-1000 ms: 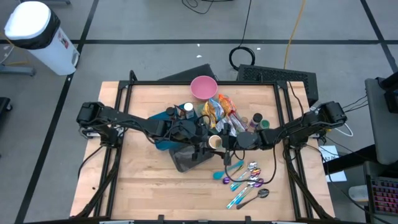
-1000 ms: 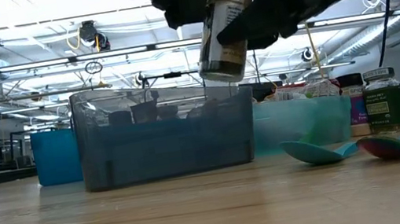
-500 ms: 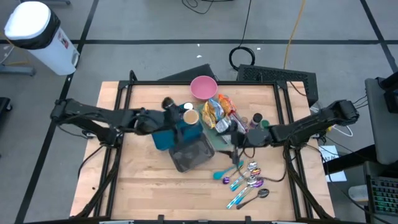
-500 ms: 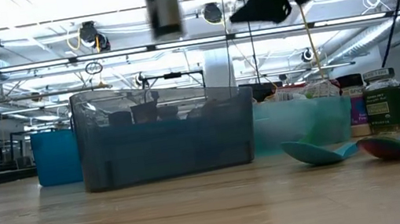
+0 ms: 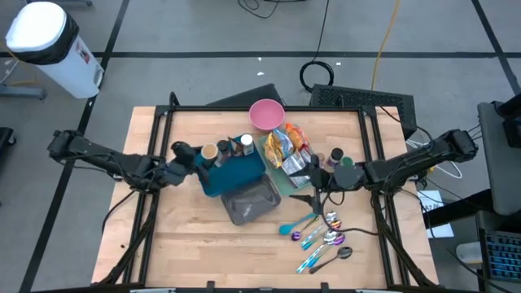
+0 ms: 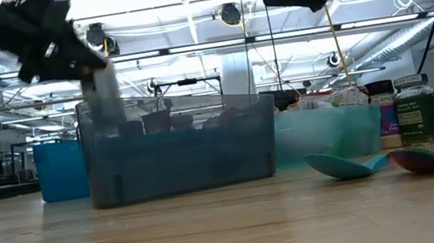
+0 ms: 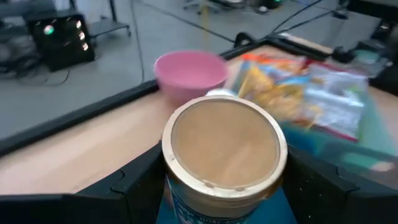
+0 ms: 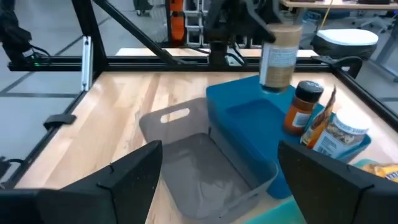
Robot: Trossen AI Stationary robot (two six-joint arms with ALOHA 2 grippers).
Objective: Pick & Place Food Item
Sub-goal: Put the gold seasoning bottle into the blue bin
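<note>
The left gripper [image 5: 198,157] clasps the upright jar [image 5: 209,152] above the blue bin's [image 5: 241,175] left end, while the right gripper [image 5: 313,193] hangs open and empty near the table's middle.

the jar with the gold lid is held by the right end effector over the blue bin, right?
Not the right one: the left end effector holds the jar with the gold lid. It is over the blue bin, as the right wrist view shows.
</note>
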